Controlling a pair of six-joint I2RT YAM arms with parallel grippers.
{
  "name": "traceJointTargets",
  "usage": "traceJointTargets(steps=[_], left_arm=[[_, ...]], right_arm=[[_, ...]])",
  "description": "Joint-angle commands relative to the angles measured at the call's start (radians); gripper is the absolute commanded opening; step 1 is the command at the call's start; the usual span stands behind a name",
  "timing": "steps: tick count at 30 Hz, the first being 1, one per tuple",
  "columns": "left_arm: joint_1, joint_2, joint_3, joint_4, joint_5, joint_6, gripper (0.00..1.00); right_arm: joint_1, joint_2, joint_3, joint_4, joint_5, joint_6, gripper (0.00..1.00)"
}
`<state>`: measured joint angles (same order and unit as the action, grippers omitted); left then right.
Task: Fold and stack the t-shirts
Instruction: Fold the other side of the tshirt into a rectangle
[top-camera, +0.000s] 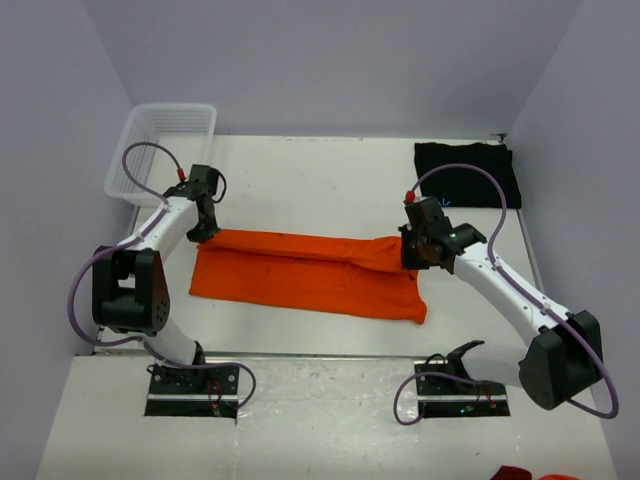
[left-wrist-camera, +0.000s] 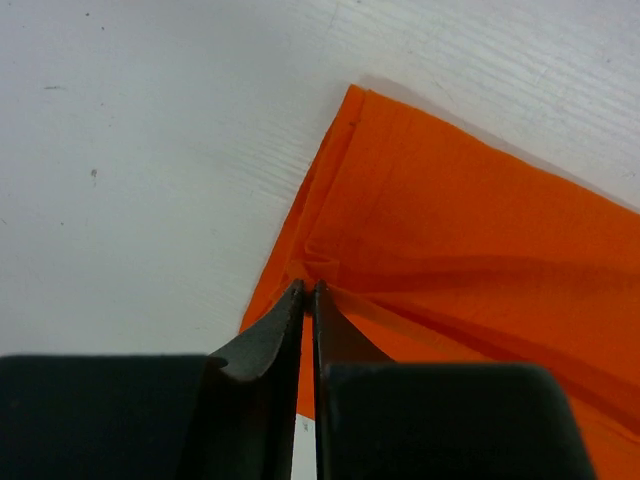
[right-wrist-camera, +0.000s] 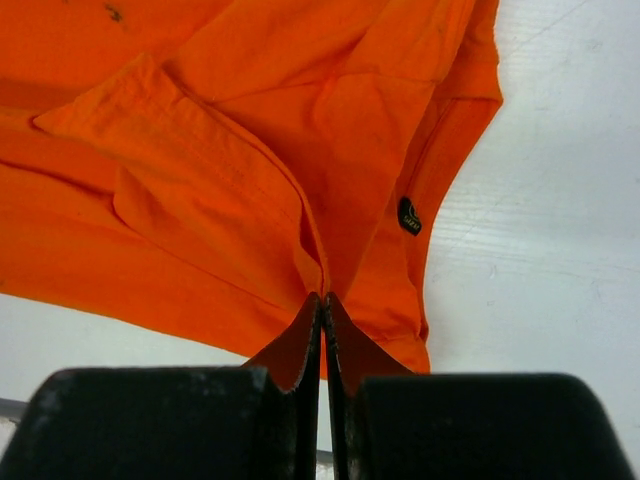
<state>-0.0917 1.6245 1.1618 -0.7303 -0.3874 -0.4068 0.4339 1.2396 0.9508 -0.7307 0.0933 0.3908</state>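
The orange t-shirt (top-camera: 305, 273) lies folded lengthwise in a long band across the middle of the table. My left gripper (top-camera: 205, 228) is shut on its far left corner; in the left wrist view (left-wrist-camera: 308, 288) the cloth (left-wrist-camera: 470, 250) bunches at the fingertips. My right gripper (top-camera: 412, 252) is shut on its far right edge; in the right wrist view (right-wrist-camera: 323, 297) the cloth (right-wrist-camera: 200, 170) creases into the closed fingers. The black t-shirt (top-camera: 467, 173) lies folded at the back right corner, away from both grippers.
A white mesh basket (top-camera: 160, 149) stands at the back left corner, just behind my left arm. Grey walls close in the back and sides. A small black tag (right-wrist-camera: 409, 215) sits on the orange cloth. Red cloth (top-camera: 530, 473) shows at the bottom right.
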Motion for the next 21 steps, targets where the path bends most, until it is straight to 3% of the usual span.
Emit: traceJointTargets(steps=[1,5,10,16,19,21], left_arm=[[0.009,-0.008,-0.022,0.012,0.007,-0.042,0.08],[0.01,-0.105,-0.074,0.031,0.024,-0.137,0.32],[0.01,-0.342,-0.18,0.104,0.013,-0.262,0.34],[0.009,-0.211,0.007,0.05,0.155,-0.173,0.33],[0.003,-0.183,-0.002,0.063,0.165,-0.161,0.31],[0.003,-0.187,-0.025,0.089,0.154,-0.15,0.31]], right_arm=[[0.032,-0.035,-0.024,0.034,0.011,0.036,0.0],[0.058,-0.061,-0.052,0.031,0.022,0.052,0.0],[0.069,-0.08,-0.083,0.017,0.031,0.063,0.0],[0.107,-0.055,-0.055,-0.025,0.057,0.114,0.0],[0.156,-0.074,-0.049,-0.059,0.088,0.172,0.01],[0.218,-0.101,-0.052,-0.082,0.086,0.253,0.16]])
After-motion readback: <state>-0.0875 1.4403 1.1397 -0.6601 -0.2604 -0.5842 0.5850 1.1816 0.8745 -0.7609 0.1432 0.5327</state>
